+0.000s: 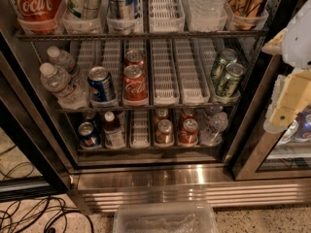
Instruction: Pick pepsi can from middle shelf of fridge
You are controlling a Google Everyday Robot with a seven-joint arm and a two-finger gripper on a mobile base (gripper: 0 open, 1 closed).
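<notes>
Cream and white, the gripper [284, 106] hangs at the right side of the view, in front of the dark door frame and outside the fridge [194, 178]. It holds nothing and touches no can or bottle. Whether it is open or closed cannot be told from this angle.

The pepsi can [101, 84] stands upright on the middle shelf [164, 76], at the front edge, in a white slotted lane near the left end. It is well apart from the gripper, far to its left and at about the same height. Just to the left of the can stand two water bottles [60, 81], at the shelf's left end. Just to its right stand two red cola cans [134, 84], one behind the other. Several bare white lanes fill the middle of the shelf, and two green cans [226, 76] stand at the front right corner, nearest the gripper.

Below the steel base, a clear plastic bin [165, 218] sits on the speckled floor, with black cables [29, 212] to its left.
</notes>
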